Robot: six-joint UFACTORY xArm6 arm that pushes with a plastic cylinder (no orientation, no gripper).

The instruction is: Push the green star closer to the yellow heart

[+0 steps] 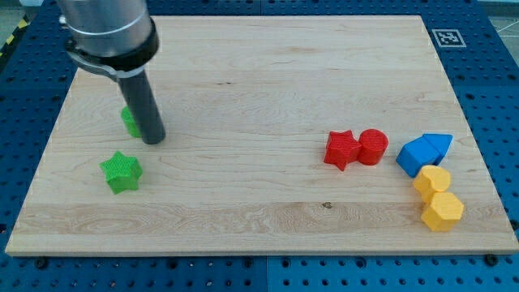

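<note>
The green star [122,171] lies on the wooden board at the view's left, low down. The yellow heart [432,180] sits far off at the view's right, just above a yellow hexagon block [443,211]. My tip [153,139] is the lower end of the dark rod, above and slightly right of the green star, with a small gap between them. The rod partly hides a second green block [129,121], whose shape I cannot make out, right beside my tip on its left.
A red star [341,150] and a red cylinder [373,147] touch each other right of the middle. Two blue blocks [423,152] sit above the yellow heart. The board's edge [243,253] runs along the view's bottom; a marker tag [447,36] is at the top right corner.
</note>
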